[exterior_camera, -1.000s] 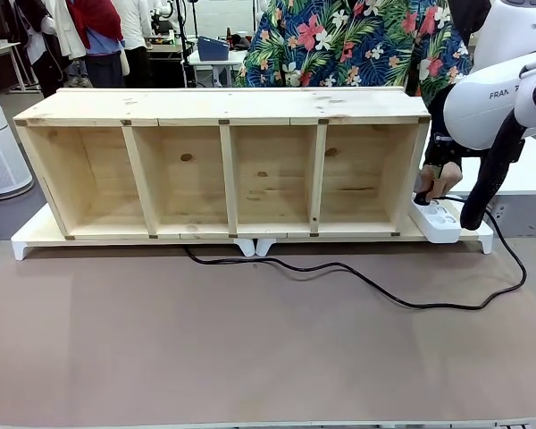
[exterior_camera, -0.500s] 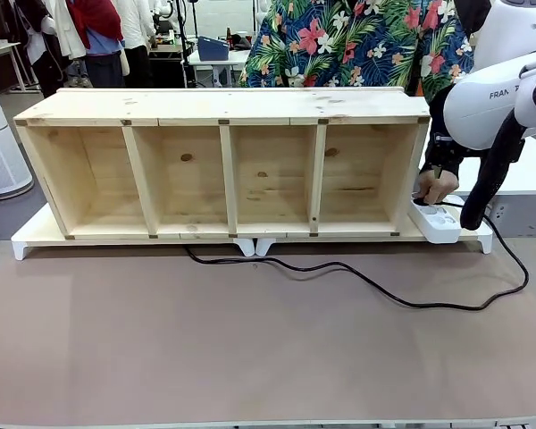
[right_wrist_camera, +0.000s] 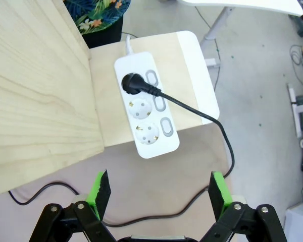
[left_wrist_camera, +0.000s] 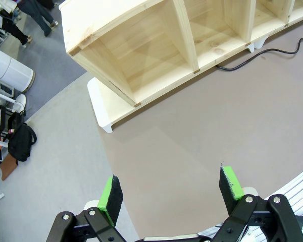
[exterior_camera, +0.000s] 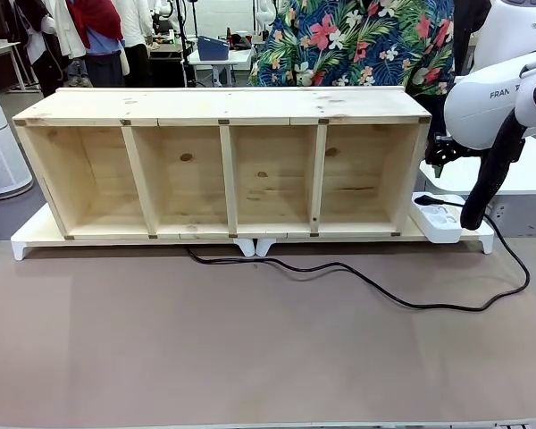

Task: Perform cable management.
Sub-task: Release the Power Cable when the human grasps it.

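The cable (exterior_camera: 366, 279) is plugged into the white power strip (right_wrist_camera: 145, 117) at the right end of the wooden shelf (exterior_camera: 223, 165). From the plug (right_wrist_camera: 132, 83) it loops out to the right, runs back left across the brown table mat (exterior_camera: 250, 349) in a loose curve, and passes out of sight under the shelf's near edge close to the middle. All of the slack lies unsecured on the mat.

The right gripper (right_wrist_camera: 155, 189) hangs above the power strip, its jaws spread wide and holding nothing. The left gripper (left_wrist_camera: 172, 194) is likewise wide apart and empty, above bare mat off the shelf's left end, well apart from the cable.

Risks, as judged:
- The cord is thin and glossy and lies flat on the mat; a pinch from above may slip off or close on nothing.
- Pulling the slack with the plug seated could drag the power strip off its white board (right_wrist_camera: 194, 75) or unseat the plug.
- The right loop sits near the arm's black braided sleeve (exterior_camera: 493, 174); it may snag there.
- The hidden run under the shelf may catch when drawn.
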Controlling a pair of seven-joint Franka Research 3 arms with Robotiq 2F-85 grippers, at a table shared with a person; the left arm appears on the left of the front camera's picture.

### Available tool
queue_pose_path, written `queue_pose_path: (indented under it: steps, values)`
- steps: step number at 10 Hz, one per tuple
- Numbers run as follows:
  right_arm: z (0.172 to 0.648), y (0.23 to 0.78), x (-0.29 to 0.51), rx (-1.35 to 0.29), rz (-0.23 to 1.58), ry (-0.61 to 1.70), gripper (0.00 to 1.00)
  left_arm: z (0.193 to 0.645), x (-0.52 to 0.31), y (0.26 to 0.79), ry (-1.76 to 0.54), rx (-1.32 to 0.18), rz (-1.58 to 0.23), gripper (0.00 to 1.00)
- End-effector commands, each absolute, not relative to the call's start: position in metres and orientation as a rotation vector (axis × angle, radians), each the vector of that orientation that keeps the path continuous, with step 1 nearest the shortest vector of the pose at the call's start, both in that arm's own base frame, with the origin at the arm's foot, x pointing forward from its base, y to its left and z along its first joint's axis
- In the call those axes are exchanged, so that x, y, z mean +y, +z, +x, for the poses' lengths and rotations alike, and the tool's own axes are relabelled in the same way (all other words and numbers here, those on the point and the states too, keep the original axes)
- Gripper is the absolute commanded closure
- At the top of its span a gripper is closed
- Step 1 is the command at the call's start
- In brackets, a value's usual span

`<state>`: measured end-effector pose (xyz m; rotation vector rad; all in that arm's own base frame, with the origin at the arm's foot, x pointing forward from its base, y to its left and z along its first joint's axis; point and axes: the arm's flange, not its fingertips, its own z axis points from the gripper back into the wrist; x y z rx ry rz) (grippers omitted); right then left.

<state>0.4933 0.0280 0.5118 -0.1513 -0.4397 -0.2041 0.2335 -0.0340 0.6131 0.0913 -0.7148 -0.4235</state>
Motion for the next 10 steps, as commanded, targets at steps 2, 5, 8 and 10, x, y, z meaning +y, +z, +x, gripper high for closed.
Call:
queue_pose_path:
  steps: [2, 5, 8, 10]
  values:
    - [0.4934, 0.5107, 0.0277, -0.435, -0.152, -0.205, 0.00, 0.2337, -0.0333, 0.6136, -0.420, -0.718, 0.091, 0.00]
    - [0.4934, 0.5107, 0.0277, -0.435, -0.152, -0.205, 0.00, 0.2337, -0.0333, 0.6136, -0.420, -0.718, 0.091, 0.00]
    - [0.4934, 0.5107, 0.0277, -0.435, -0.152, -0.205, 0.00, 0.2337, -0.0333, 0.6136, -0.420, -0.718, 0.091, 0.00]
    - [0.4934, 0.5107, 0.0277, -0.435, -0.152, -0.205, 0.00, 0.2337, -0.0333, 0.6136, -0.420, -0.718, 0.091, 0.00]
